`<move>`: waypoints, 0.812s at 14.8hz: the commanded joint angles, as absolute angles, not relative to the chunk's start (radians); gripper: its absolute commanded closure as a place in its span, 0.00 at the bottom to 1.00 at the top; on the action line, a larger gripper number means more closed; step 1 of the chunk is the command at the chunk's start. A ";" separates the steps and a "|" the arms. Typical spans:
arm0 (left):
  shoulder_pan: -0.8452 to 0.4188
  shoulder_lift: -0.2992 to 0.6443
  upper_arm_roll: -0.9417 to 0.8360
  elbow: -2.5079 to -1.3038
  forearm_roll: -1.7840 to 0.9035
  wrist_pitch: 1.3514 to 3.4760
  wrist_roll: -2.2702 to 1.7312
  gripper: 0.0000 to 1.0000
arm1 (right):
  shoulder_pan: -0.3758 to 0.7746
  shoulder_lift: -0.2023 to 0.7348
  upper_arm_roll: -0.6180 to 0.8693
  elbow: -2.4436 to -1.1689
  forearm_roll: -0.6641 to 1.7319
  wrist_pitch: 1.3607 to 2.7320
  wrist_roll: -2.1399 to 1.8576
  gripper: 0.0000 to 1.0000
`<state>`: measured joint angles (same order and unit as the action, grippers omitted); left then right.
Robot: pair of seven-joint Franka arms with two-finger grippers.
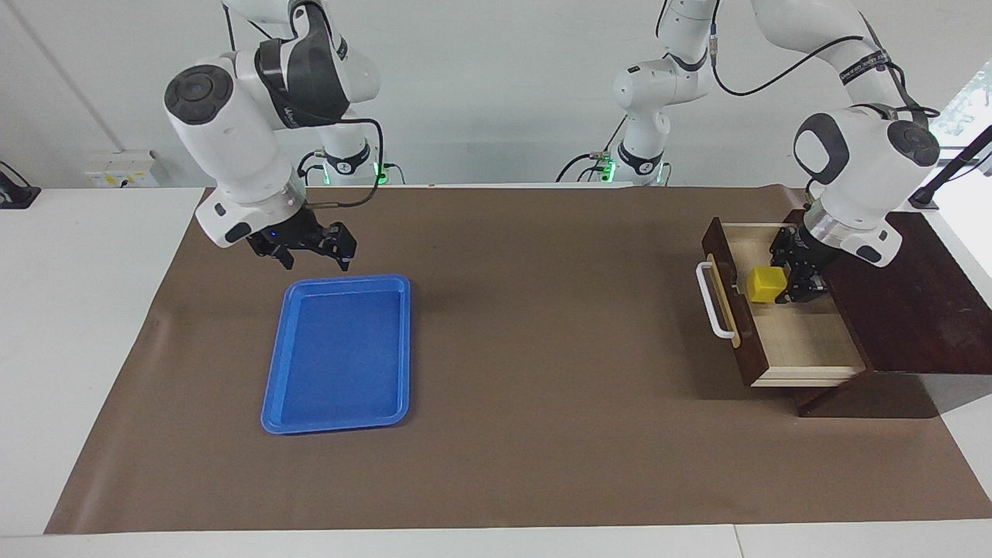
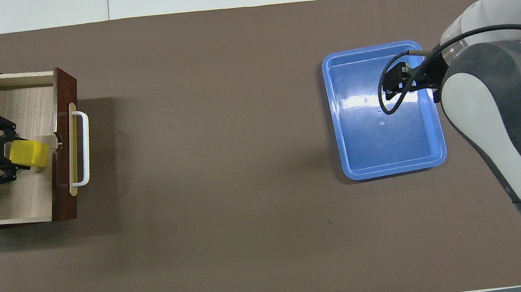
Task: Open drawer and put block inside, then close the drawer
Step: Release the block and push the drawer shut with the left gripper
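The drawer [image 1: 806, 341] [image 2: 19, 200] stands pulled out of its dark wooden box [image 1: 907, 302], white bar handle [image 1: 709, 302] [image 2: 84, 147] facing the middle of the table. My left gripper [image 1: 784, 280] [image 2: 19, 154] reaches down into the drawer, its fingers on either side of the yellow block [image 1: 766, 284] [image 2: 28, 156], which sits low over the pale floor just inside the front panel. My right gripper [image 1: 310, 257] hangs open and holds nothing, over the blue tray.
An empty blue tray [image 1: 341, 356] [image 2: 386, 142] lies on the brown mat toward the right arm's end. The right arm's forearm [image 2: 493, 107] covers part of it in the overhead view. Bare mat lies between tray and drawer.
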<state>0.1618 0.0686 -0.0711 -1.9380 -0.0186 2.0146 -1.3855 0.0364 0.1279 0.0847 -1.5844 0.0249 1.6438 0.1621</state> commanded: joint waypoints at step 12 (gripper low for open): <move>-0.039 0.086 -0.063 -1.913 0.136 1.976 -1.565 0.00 | -0.071 -0.034 0.117 -1.650 -0.005 1.546 -0.003 0.00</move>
